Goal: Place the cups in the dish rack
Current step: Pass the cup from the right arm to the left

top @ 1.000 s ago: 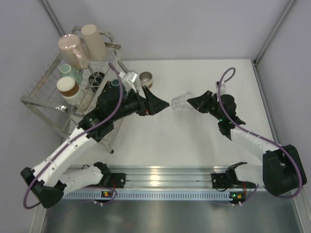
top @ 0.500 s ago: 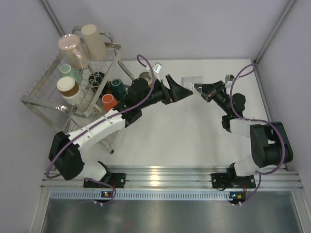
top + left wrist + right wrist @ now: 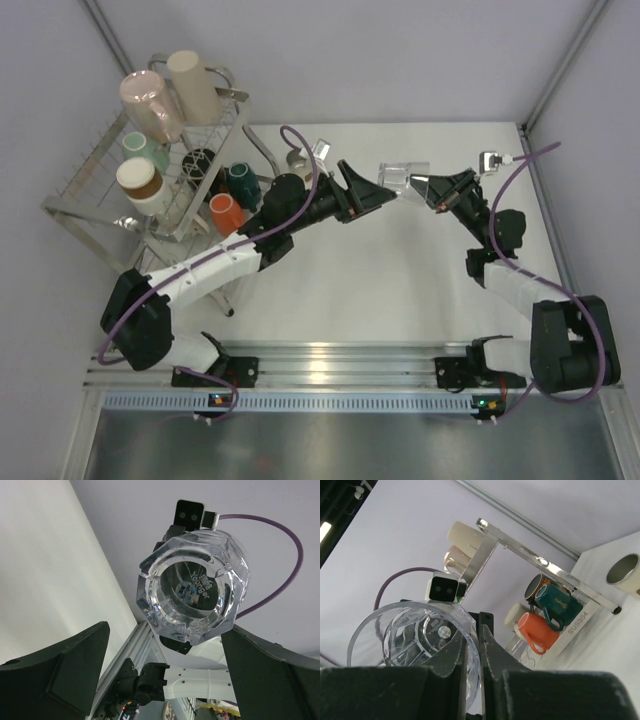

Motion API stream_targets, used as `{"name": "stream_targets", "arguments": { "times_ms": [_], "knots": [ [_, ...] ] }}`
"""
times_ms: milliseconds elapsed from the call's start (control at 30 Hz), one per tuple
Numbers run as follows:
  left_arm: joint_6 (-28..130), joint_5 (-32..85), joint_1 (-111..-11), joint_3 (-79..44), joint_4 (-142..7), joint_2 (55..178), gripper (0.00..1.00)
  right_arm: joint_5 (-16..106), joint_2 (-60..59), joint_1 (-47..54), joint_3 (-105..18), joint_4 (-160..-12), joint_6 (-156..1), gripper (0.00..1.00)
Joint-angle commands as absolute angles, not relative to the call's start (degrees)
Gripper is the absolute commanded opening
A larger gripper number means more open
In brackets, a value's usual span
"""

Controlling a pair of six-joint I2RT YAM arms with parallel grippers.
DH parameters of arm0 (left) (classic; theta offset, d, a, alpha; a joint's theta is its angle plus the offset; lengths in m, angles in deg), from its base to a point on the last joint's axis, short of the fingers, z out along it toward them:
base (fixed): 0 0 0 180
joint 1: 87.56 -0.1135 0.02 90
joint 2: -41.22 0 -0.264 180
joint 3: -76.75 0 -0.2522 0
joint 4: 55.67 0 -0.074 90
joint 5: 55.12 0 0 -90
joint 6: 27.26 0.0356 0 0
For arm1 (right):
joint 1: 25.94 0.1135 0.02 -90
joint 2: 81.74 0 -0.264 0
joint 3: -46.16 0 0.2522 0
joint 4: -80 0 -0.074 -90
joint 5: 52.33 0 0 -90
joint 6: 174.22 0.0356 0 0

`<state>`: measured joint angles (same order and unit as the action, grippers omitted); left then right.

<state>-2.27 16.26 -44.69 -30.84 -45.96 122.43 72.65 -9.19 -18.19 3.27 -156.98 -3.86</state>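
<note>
We see the clear glass cup (image 3: pixel 403 177) held in the air above the far half of the desk (image 3: pixel 350 290), between the two arms and well apart from the dish rack (image 3: pixel 90 160), which stands at the far left corner. The right end effector (image 3: pixel 428 188) is closed narrow on the cup's wall at the rim, one finger inside the mouth and one outside. The cup lies roughly on its side. Its long axis runs along the line between the two end effectors, with the mouth towards the right wrist and the thick faceted base towards the left one. The left end effector (image 3: pixel 375 192) stands wide and holds nothing. From its own camera the base faces it squarely, just ahead of the two spread fingers and a little above the line between their tips. We cannot tell whether either finger already touches the glass. We judge this to be a handover, since the left arm is the one nearer the rack. To close on the cup's sides, it would need to go forward along the cup's axis until the fingers straddle the wall. In the rack's lower tier an orange mug (image 3: pixel 537 630) and a dark teal mug (image 3: pixel 560 602) already sit, and a steel cup (image 3: pixel 625 572) waits on the desk near it.
</note>
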Motion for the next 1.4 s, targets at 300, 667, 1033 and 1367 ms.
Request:
{"name": "stream_targets", "arguments": {
  "times_ms": [300, 667, 1033, 1367],
  "knots": [
    [-12.84, 15.1, -43.18, -38.59, -14.97, 121.28, 0.86, 70.1, -19.43, -9.78, 6.91, -160.43, -15.22, 0.0],
    [-11.79, 17.74, -43.18, -43.7, -11.33, 118.92, 0.66, 67.82, -13.46, -6.52, 12.62, -167.89, -14.52, 0.0],
    [0.42, 29.23, -43.44, -46.51, -30.82, 108.12, 0.0, 67.82, -13.8, -6.08, 16.14, -160.52, -21.27, 0.43],
    [7.98, 48.91, -43.44, -43.62, -61.82, 100.72, 0.0, 69.13, -12.4, -5.99, 18.68, -158.4, -23.31, 0.47]
  ]
}}
